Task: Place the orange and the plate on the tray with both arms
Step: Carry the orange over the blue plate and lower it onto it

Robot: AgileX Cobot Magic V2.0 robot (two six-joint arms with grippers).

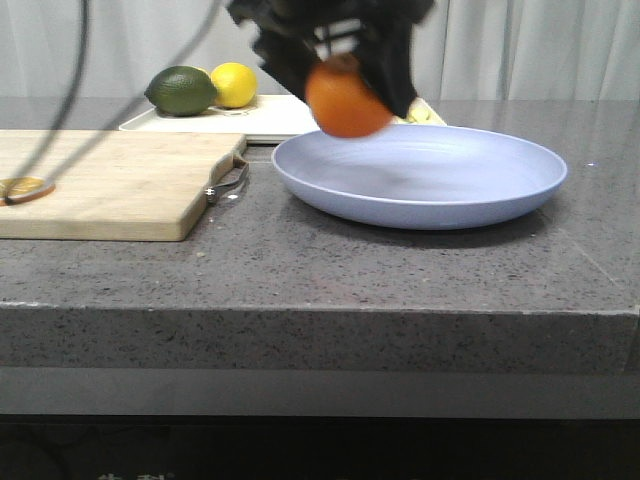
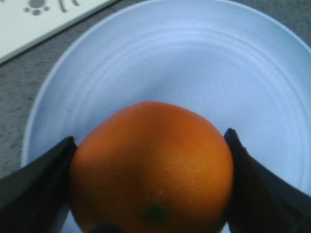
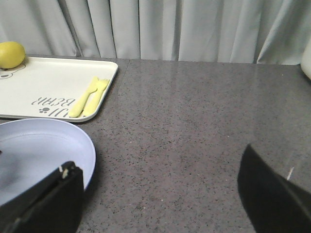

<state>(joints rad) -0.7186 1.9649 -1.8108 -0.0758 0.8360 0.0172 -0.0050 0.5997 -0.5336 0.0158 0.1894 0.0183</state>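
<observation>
My left gripper [image 1: 347, 75] is shut on the orange [image 1: 346, 101] and holds it in the air above the far left part of the pale blue plate [image 1: 430, 180]. In the left wrist view the orange [image 2: 151, 167] fills the gap between both black fingers, with the plate [image 2: 194, 73] below it. The white tray [image 1: 270, 115] lies behind the plate; its corner shows in the left wrist view [image 2: 29, 24]. My right gripper [image 3: 160, 194] is open and empty over bare counter, right of the plate's rim [image 3: 73, 133]; it is out of the front view. The tray [image 3: 48, 82] lies beyond it.
A wooden cutting board [image 1: 110, 180] with an orange slice [image 1: 22, 187] lies at the left. A green fruit [image 1: 182, 90] and a lemon [image 1: 233, 84] sit on the tray's far left. Yellow cutlery [image 3: 90, 97] lies on the tray's near corner. A curtain hangs behind.
</observation>
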